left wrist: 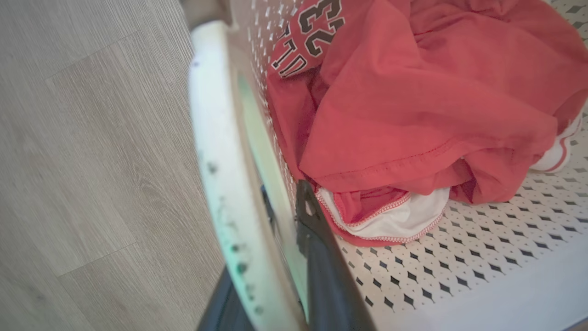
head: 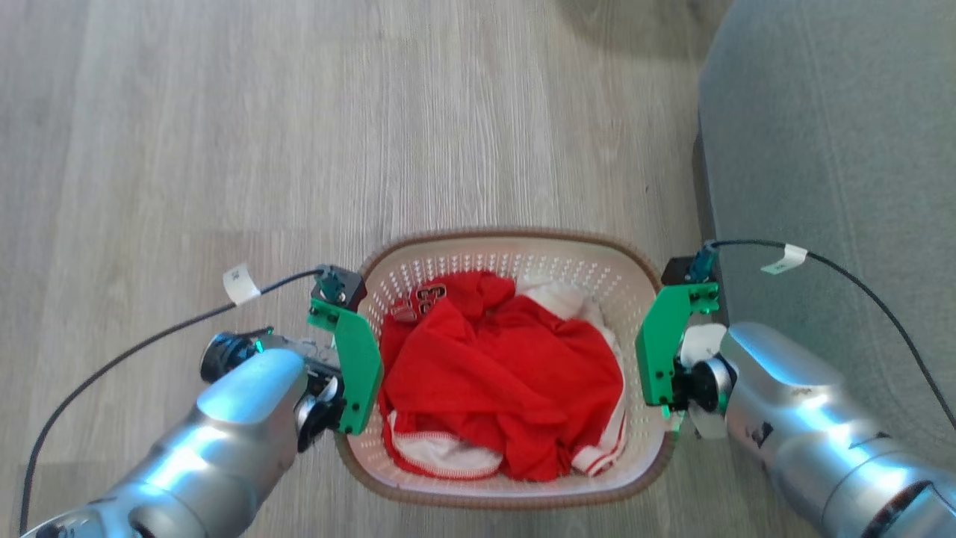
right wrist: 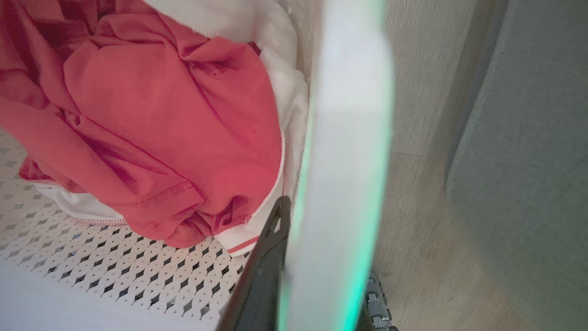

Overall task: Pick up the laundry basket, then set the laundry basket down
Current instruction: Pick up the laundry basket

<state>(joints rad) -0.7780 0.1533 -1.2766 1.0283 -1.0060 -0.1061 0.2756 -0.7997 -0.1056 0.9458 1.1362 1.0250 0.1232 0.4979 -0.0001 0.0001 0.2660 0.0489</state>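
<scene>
The laundry basket (head: 515, 233) sits in the lower middle of the head view, over a pale wood-plank floor (head: 224, 134) and just left of a grey upholstered piece of furniture (head: 836, 149) that runs down the right edge. Whether the basket rests on the floor or hangs clear of it cannot be told. Inside lies a crumpled red jersey (head: 500, 366) that covers most of the perforated bottom. Printed numbers show at its upper left fold, and they read 23 in the left wrist view. A white garment (head: 567, 299) with red trim lies under and behind the jersey, showing at the upper right and along the lower edge of the pile. The left pincer (left wrist: 285, 202) straddles the basket's left side: one dark finger lies inside against the wall, the other lies outside under the white handle, and the two are drawn in tight on that side. The right pincer (right wrist: 321, 230) grips the opposite side the same way, with its inner finger (right wrist: 271, 248) pressed to the handle's inner edge beside the clothes. A black cable (head: 134, 351) with a white label trails from each wrist.
</scene>
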